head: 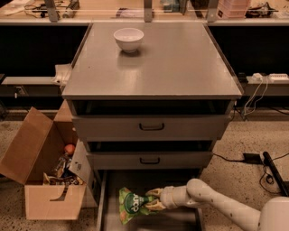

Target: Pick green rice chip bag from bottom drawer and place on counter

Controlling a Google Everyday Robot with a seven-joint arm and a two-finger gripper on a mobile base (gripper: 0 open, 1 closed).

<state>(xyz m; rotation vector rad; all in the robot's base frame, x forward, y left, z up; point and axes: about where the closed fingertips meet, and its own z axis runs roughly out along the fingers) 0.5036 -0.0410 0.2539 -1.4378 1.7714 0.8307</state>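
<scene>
The arm [216, 204] came in from the lower right corner, its bulky white base link at the picture's edge; from there a pale, rounded forearm ran leftward and slightly upward, low over the floor, into the open bottom drawer [135, 180]; the wrist lay nearly level, pointing left. The end effector [151, 200] sat inside that drawer, just right of its middle; its two yellowish fingers [153, 193] stood one above the other in the picture and were clamped on the right-hand edge of the green rice chip bag [131, 205]. The bag lay in the left half of the drawer, crinkled, its dark round logo with white letters facing up; its left end reached toward the drawer's left wall, and whether its underside touched the floor could not be told.

Above it the middle drawer [149, 160] and the top drawer [151, 127] were each pulled out a little, both with black handles, with dark gaps over them; the grey tabletop [171, 63] of the cabinet carried a white bowl [128, 39] toward its back left, well apart from the arm. To the left of the cabinet stood an open cardboard box [54, 200] with mixed clutter inside, its flap leaning outward; on the speckled floor to the right lay black cables [271, 168]; a wooden workbench [113, 10] ran along the back.
</scene>
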